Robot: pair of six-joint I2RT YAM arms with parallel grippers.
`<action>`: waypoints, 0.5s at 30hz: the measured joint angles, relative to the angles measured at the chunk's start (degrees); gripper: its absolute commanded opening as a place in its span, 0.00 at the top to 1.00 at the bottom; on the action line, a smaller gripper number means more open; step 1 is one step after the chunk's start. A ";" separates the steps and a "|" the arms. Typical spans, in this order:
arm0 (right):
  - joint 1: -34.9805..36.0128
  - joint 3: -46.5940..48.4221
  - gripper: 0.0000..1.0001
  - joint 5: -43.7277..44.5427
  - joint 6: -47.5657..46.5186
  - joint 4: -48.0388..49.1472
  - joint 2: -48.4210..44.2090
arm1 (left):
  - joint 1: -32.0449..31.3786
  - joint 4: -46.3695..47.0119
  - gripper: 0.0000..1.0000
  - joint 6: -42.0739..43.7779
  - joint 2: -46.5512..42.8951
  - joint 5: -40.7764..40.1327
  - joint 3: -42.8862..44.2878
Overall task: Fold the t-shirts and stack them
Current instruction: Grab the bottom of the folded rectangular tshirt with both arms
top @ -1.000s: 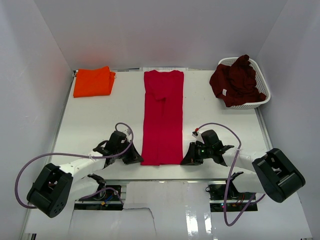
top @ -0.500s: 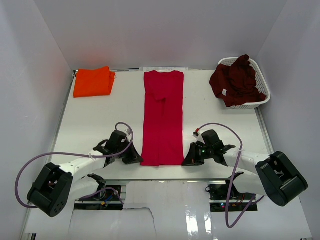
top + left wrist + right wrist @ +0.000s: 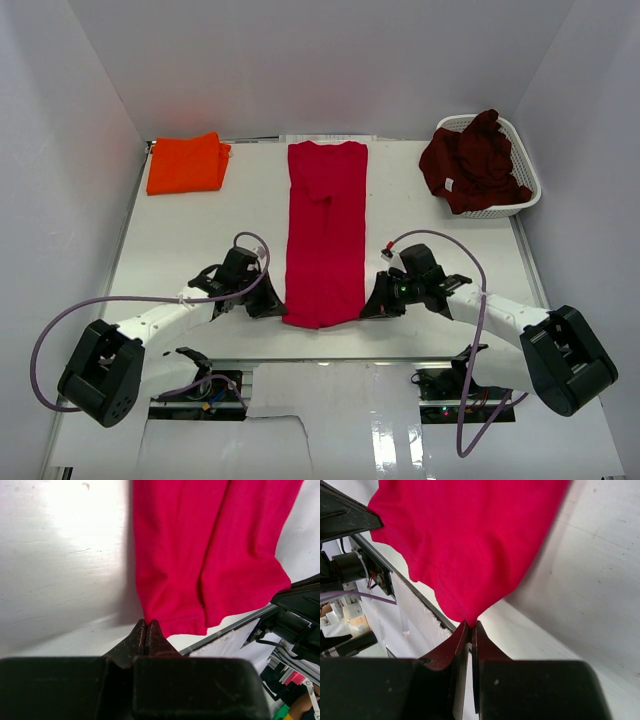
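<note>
Orange: the orange t-shirt (image 3: 186,163) lay folded into a neat rectangle at the far-left corner of the surface (image 3: 200,240), so 1 of the 3 looked finished.
Crimson: the crimson t-shirt (image 3: 326,230) lay as a long narrow strip down the middle of the surface, from the far edge towards the near edge, its sides already turned in.
Maroon: the maroon t-shirt (image 3: 475,160) sat crumpled in the basket (image 3: 527,165) at the far-right corner, not yet unfolded or laid out.
Left side: the left jaws were fully closed, pinching the near-left corner of the crimson t-shirt at its hem.
Right side: the right jaws were fully closed on the near-right corner, where the cloth drew to a point between them.
Step in hand: probably the crosswise fold, carrying the near hem towards the far edge.
Done: 1 shirt folded, 1 half-folded.
Left to do: finishing the crimson t-shirt, setting it on the orange t-shirt, then folding and stacking the maroon t-shirt.
</note>
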 measured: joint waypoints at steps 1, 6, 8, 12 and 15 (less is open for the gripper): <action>0.00 0.50 0.92 0.00 -0.09 -0.50 0.00 | 0.00 -0.72 1.00 0.02 0.00 -0.04 0.92; 0.00 3.41 0.92 0.00 -0.83 -2.78 0.00 | 0.02 -4.02 1.00 0.33 0.02 -0.59 5.90; 0.00 4.74 0.92 0.02 -1.25 -3.69 0.00 | 0.28 -5.01 1.00 0.70 0.15 -0.74 8.11; -0.33 7.87 0.92 -0.02 -2.12 -5.60 0.02 | 2.51 -6.01 1.00 1.55 0.76 -0.39 10.93; -1.27 10.32 0.92 -0.11 -3.02 -6.93 0.11 | 4.55 -7.10 1.00 2.43 1.88 -0.11 12.72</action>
